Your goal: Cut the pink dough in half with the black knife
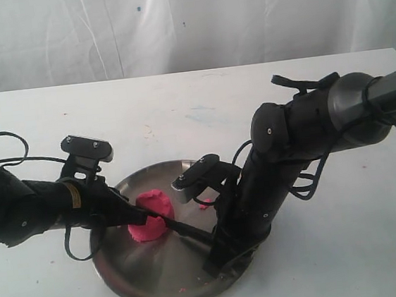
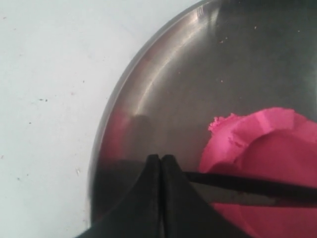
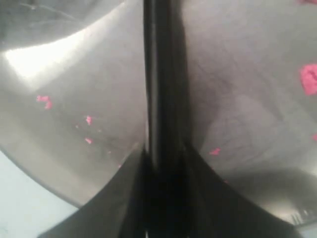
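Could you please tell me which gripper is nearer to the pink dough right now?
Left. The left gripper sits shut right beside the pink dough; the right gripper holds the black knife farther off.

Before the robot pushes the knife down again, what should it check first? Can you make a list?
1. Right gripper shut on the black knife: ok.
2. Blade across the pink dough: ok.
3. Dough on the steel plate, not on its rim: ok.
4. Left gripper shut and beside the dough, right at the blade: ok.
5. Dough cut all the way through: cannot tell.
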Tool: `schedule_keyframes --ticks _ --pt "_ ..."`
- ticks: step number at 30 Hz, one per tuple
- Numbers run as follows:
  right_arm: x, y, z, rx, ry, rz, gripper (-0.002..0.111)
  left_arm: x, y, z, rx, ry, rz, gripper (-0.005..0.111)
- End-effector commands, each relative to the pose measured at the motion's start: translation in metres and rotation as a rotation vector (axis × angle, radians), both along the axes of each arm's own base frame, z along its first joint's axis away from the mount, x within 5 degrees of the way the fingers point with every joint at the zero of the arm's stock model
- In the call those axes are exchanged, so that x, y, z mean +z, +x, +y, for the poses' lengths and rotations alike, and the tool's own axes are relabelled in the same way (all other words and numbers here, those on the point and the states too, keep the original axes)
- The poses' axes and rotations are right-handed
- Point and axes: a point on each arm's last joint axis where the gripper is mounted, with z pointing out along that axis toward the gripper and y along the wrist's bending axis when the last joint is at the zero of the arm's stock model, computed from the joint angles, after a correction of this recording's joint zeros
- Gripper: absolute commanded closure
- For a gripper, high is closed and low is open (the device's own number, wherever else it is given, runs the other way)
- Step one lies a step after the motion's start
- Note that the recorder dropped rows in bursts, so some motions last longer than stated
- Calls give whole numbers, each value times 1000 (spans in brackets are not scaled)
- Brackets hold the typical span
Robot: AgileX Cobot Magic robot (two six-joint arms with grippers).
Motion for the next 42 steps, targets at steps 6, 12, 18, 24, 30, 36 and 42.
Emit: schedule_keyframes --ticks 6,12,18,24,30,36,42 --pt "-11 -1 -2 11 -25 19 108 47 -5 0 -9 -55 -141 107" --pt "-11 -1 -2 11 -25 19 108 93 -16 5 -6 -105 -274 107" --pt "-11 -1 -2 10 -24 20 108 130 -35 16 -35 -36 -354 107" --pt "-11 -2 -2 12 -25 24 108 132 -57 48 -63 260 -194 107" --pt "-11 -2 -2 12 -26 26 108 104 -79 157 593 138 56 107" --pt "-11 -2 -2 12 -26 26 108 144 -137 152 652 3 -297 107" --pt "-11 -2 -2 12 -26 26 108 149 -166 148 595 53 -472 107"
